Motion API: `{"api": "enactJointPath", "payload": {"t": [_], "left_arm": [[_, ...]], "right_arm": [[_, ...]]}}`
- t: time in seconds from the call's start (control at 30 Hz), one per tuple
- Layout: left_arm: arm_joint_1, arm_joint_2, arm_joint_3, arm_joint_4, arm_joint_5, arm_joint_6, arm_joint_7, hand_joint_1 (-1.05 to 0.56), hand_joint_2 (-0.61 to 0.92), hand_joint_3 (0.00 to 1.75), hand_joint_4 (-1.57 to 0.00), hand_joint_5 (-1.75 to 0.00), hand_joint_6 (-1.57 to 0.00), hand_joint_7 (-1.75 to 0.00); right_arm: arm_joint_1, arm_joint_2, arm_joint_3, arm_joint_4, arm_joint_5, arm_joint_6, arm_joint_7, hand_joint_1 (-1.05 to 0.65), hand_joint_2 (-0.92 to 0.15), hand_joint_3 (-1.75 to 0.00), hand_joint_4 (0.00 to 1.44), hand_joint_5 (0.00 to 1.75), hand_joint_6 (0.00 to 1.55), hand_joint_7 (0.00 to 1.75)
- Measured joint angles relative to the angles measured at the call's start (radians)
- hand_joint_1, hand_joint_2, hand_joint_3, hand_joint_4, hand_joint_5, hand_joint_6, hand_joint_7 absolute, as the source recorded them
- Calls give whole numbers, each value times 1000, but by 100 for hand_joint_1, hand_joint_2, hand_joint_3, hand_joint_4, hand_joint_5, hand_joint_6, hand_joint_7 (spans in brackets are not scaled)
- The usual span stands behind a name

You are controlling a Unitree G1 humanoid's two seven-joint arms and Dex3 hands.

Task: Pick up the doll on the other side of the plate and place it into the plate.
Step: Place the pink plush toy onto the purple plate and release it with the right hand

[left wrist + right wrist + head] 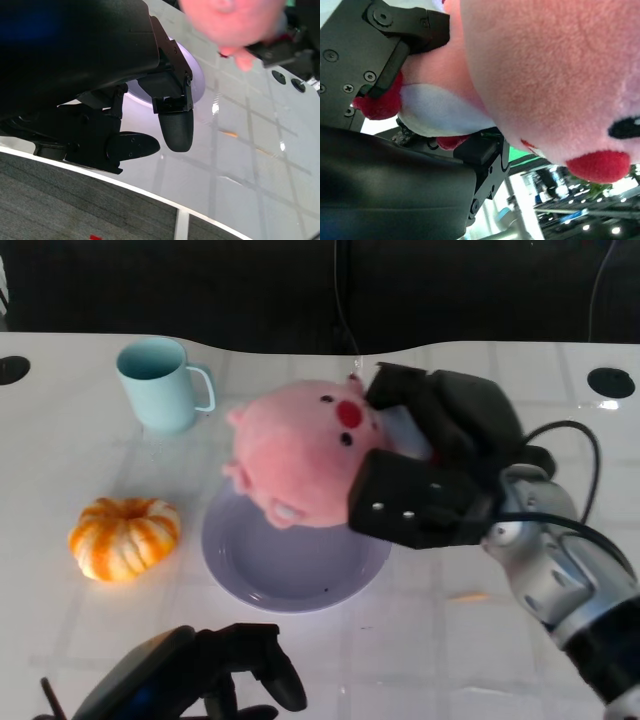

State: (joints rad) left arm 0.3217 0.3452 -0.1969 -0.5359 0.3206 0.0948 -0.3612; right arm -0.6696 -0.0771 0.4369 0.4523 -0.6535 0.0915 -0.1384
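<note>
Right hand [430, 465], centre right of the head frame, wrapped around a pink doll [300, 455], fingers closed on its rear and side. Doll held above the upper part of a lilac plate [290, 585], mid-frame, face with red snout turned toward the upper right; whether touching the plate, cannot tell. In the right wrist view, doll [545, 70] filling most of the frame, black fingers [395, 45] pressed into its body at the upper left. Left hand [215, 670] low at the bottom left of the head frame, holding nothing, fingers slack and parted; same in the left wrist view [150, 125], with the plate [197, 82] behind the fingers. Blue mug [160, 385] at the upper left, small pumpkin [125, 538] at the left, both on the white table [80, 440].
</note>
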Motion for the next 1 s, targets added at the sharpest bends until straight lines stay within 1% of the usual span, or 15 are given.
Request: {"api": "enactJointPath", "payload": {"t": [0.03, 0.13, 0.2, 0.27, 0.37, 0.43, 0.53, 0.6, 0.67, 0.7, 0.73, 0.77, 0.83, 0.93, 1.0], "left_arm": [[0, -3, -3, -1, 1, 4, 0, -11, 92, 47, -71, -174, -66, -113], [2, -8, -9, -5, 2, 4, 0, -11, 91, 47, -72, -175, -67, -114], [4, -11, -14, -7, 4, 4, 2, -11, 90, 48, -71, -175, -67, -115], [8, -15, -21, -7, 12, 3, 9, -11, 87, 52, -71, -175, -68, -114], [9, -20, -30, -7, 26, 2, 20, -10, 85, 55, -70, -174, -68, -114], [9, -20, -37, -8, 32, 2, 20, -11, 85, 55, -69, -172, -68, -113], [9, -20, -38, -9, 35, 2, 20, -12, 85, 54, -69, -168, -68, -112], [9, -20, -38, -9, 35, 2, 20, -12, 85, 54, -70, -167, -69, -112], [9, -19, -38, -9, 35, 2, 20, -12, 85, 54, -71, -168, -69, -113], [9, -19, -37, -9, 35, 2, 20, -12, 85, 54, -70, -168, -69, -113], [9, -18, -37, -9, 35, 1, 20, -13, 85, 54, -69, -168, -69, -113], [9, -17, -37, -9, 35, 0, 20, -13, 85, 55, -69, -168, -68, -113], [9, -16, -36, -8, 35, -6, 20, -12, 85, 55, -69, -169, -68, -113], [9, -15, -33, -3, 34, -12, 20, -13, 85, 56, -69, -172, -67, -114], [8, -15, -30, 4, 33, -14, 20, -13, 85, 57, -69, -172, -67, -115]], "right_arm": [[-10, 8, 13, 14, -3, -11, 1, -21, -46, -110, 91, 171, 95, 118], [-28, 34, 37, 58, -5, -40, 3, -21, -46, -103, 93, 174, 86, 143], [-35, 48, 54, 89, -8, -55, 2, -21, -51, -92, 89, 174, 88, 121], [-35, 58, 70, 106, -17, -59, 2, -21, -53, -90, 88, 172, 90, 115], [-35, 62, 89, 113, -24, -59, 19, -21, -55, -94, 91, 174, 84, 138], [-35, 62, 92, 113, -24, -59, 37, -20, -54, -93, 93, 175, 82, 144], [-35, 61, 93, 117, -24, -63, 50, -18, -54, -85, 89, 174, 82, 131], [-35, 60, 93, 117, -23, -63, 65, -21, -66, -56, 88, 168, 88, 101], [-35, 61, 93, 117, -21, -58, 84, -22, -79, -25, 85, 154, 97, 58], [-35, 60, 92, 116, -21, -54, 96, -24, -83, -18, 77, 137, 91, 37], [-35, 59, 93, 114, -21, -54, 113, -32, -88, -12, 59, 91, 76, 16], [-35, 56, 94, 111, -23, -53, 132, -36, -90, -10, 54, 65, 69, 8], [-35, 46, 102, 100, -34, -45, 169, -52, -92, -13, 29, 31, 41, 2], [-35, 34, 123, 68, -59, -8, 227, -67, -92, -17, 10, 15, 19, 0], [-35, 31, 128, 47, -69, 11, 257, -75, -92, -19, 4, 13, 12, 0]]}}
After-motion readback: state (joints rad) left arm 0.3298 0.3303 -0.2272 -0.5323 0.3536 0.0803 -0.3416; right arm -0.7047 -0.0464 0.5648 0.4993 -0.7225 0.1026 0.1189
